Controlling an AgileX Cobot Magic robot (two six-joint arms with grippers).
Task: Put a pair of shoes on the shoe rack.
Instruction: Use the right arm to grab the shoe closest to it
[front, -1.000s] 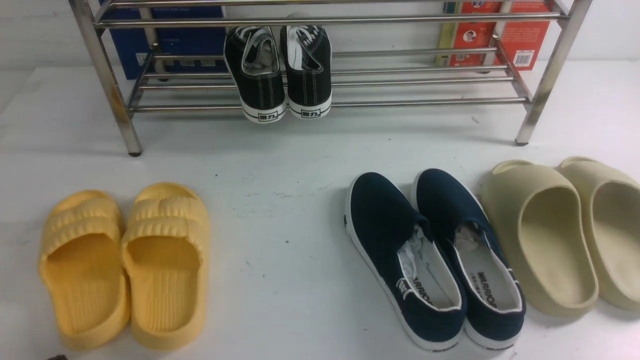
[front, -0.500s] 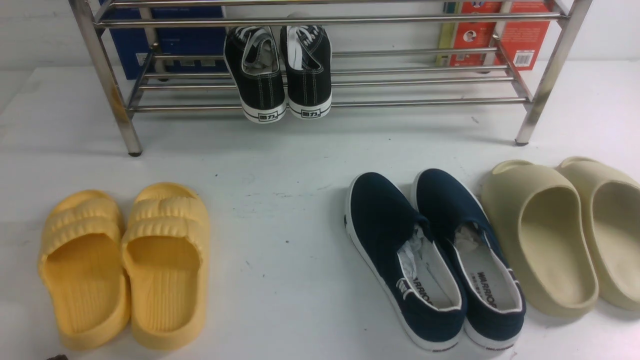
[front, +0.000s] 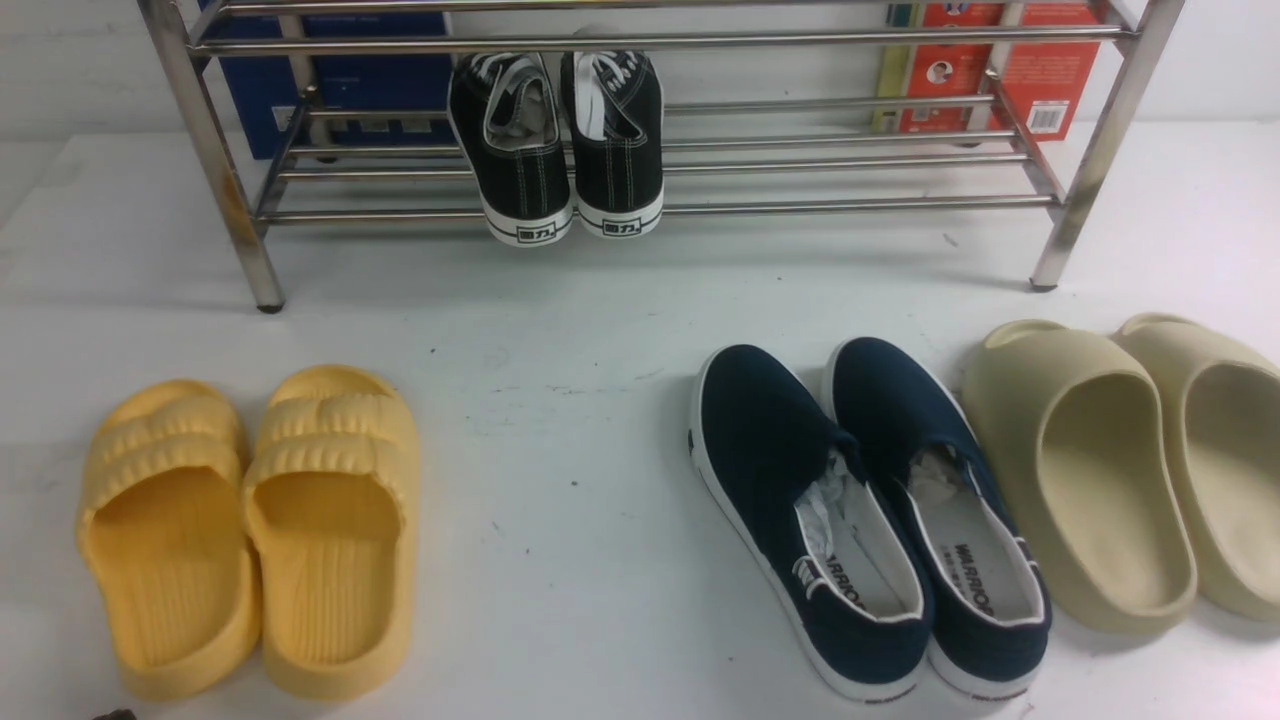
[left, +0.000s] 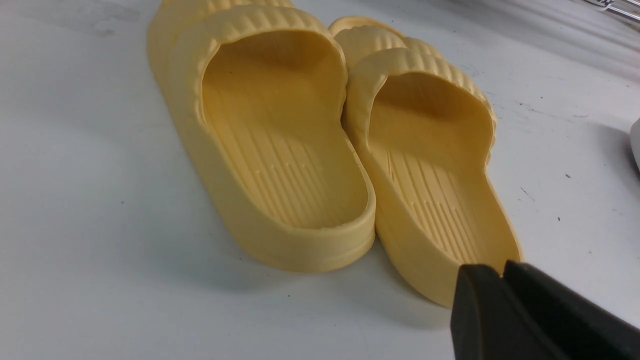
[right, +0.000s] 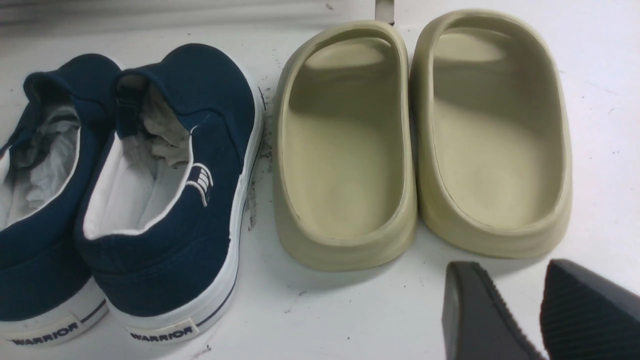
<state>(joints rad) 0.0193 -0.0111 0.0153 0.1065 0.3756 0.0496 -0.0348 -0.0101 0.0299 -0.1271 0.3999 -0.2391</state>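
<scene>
Bench (front: 560, 400), white and scuffed. The shoe rack (front: 800, 207) stands across the far side, with shiny round bars on upright legs. On its lower tier we note a pair of black lace-up sneakers (front: 560, 150) left of the middle, heels hanging over the front bar and toes pointing away from us. The rest of that tier is bare bars. Behind the rack are a blue box (front: 340, 90) on the left and a red box (front: 1040, 80) on the right.

The navy shoes (front: 870, 520) sit on the bench, well in front of the rack and right of centre. They lie side by side, pressed together, toes angled toward the rack and heels toward us. There is crumpled paper inside both, and "WARRIOR" is printed on the insoles and heel tabs.

Beige slides (front: 1130, 470) lie just beside them on the right; they do not touch. Yellow slides (front: 250, 530) lie well apart on the left.

Left hand (left: 502, 280): fingers pressed together on nothing, low over the bench near the heel of one yellow slide.

Right hand (right: 510, 280): fingers apart with bare bench between them, near the heels of the beige slides and gripping nothing.
</scene>
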